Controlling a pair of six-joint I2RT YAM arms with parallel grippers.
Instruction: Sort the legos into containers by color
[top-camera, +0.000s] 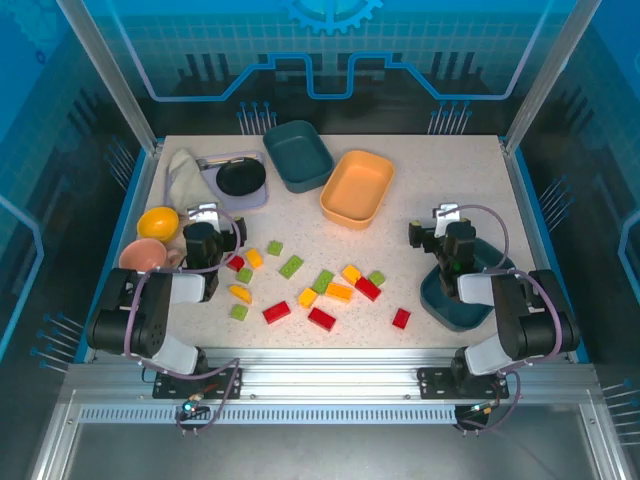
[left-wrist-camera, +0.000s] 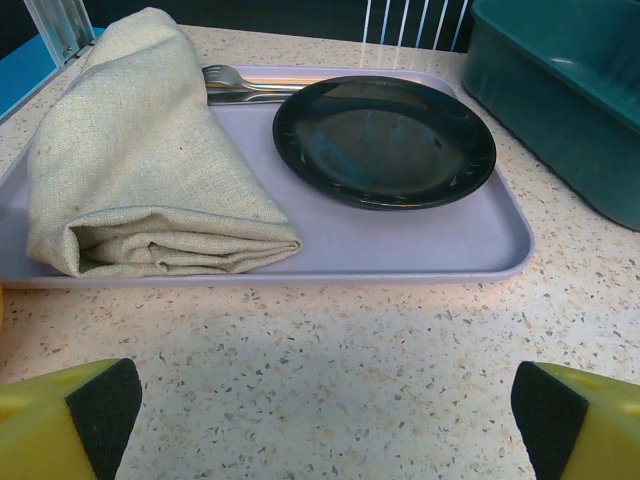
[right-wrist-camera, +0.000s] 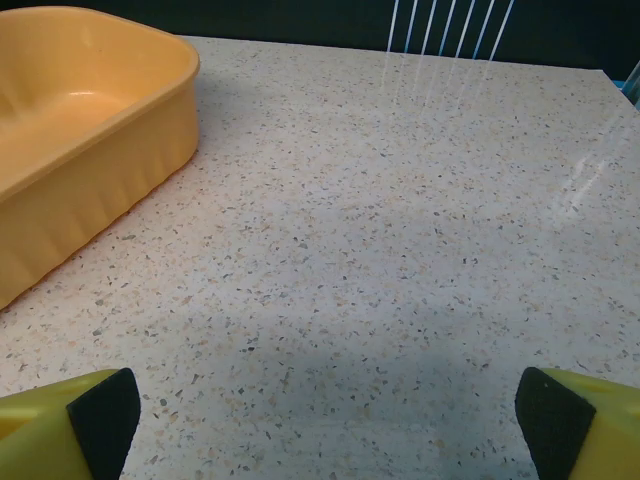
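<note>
Several red, yellow-orange and light green legos (top-camera: 322, 281) lie scattered on the speckled table between the two arms. One dark teal container (top-camera: 298, 155) stands at the back. An orange-tan container (top-camera: 357, 187) sits beside it, and its wall (right-wrist-camera: 90, 150) fills the left of the right wrist view. Another teal container (top-camera: 447, 303) lies partly under the right arm. My left gripper (top-camera: 207, 222) (left-wrist-camera: 325, 412) is open over bare table, left of the bricks. The right gripper (top-camera: 445, 226) (right-wrist-camera: 325, 415) is open too, with nothing between its fingers.
A lavender tray (left-wrist-camera: 400, 250) just ahead of the left gripper holds a black plate (left-wrist-camera: 385, 140), a folded beige napkin (left-wrist-camera: 140, 170) and a fork (left-wrist-camera: 235, 78). A yellow bowl (top-camera: 158, 221) and a pink bowl (top-camera: 143, 255) sit at the left edge.
</note>
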